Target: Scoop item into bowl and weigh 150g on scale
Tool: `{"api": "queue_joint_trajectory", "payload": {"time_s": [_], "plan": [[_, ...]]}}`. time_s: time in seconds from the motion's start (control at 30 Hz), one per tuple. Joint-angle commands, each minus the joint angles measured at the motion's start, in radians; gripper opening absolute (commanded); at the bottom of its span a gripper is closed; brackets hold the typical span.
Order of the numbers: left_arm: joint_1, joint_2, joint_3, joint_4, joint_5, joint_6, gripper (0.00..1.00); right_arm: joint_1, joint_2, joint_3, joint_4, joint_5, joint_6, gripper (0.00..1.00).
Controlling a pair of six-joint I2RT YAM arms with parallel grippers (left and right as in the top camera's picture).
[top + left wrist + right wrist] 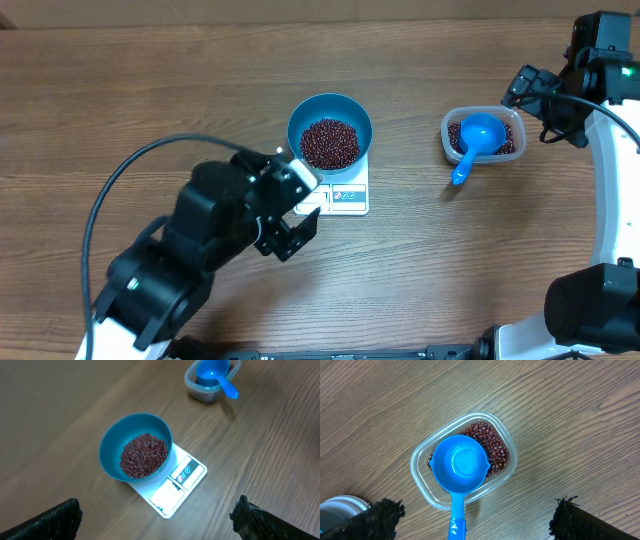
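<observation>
The bowl (345,103) of beans (330,143) is sitting on the scale (350,197) at mid-desk. The left gripper (157,522) is hovering wide open near the scale. The right gripper (480,520) is hanging wide open over the tub (447,130) and scoop (480,132).

i'm looking down on a brown wood-grain table (120,90) that fills my overhead view. two things sit directly on it. the flat white scale (350,196) is roughly at the middle of the table, with its button panel turned toward the near edge and its sides running about square to the table's edges. a clear plastic tub (520,128) sits toward the right edge, slightly closer to the far edge than the scale. the two are well apart.
</observation>
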Motion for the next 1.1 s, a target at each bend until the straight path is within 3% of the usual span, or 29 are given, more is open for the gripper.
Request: {"api": "queue_joint_trajectory", "payload": {"time_s": [0.0, 0.2, 0.43, 0.73, 1.07], "plan": [[0.007, -0.051, -0.011, -0.001, 0.014, 0.105, 0.99, -0.007, -0.023, 0.024, 0.002, 0.014, 0.000, 1.00], [0.013, -0.168, -0.099, 0.061, -0.017, 0.111, 1.00, -0.007, -0.023, 0.024, 0.002, 0.014, 0.000, 1.00], [0.090, -0.390, -0.367, 0.284, -0.001, 0.100, 0.99, -0.007, -0.023, 0.024, 0.002, 0.014, 0.000, 1.00], [0.198, -0.689, -0.694, 0.518, 0.000, -0.079, 0.99, -0.007, -0.023, 0.024, 0.002, 0.014, 0.000, 1.00], [0.376, -0.936, -0.927, 0.735, -0.001, -0.214, 0.99, -0.007, -0.023, 0.024, 0.002, 0.014, 0.000, 1.00]]}}
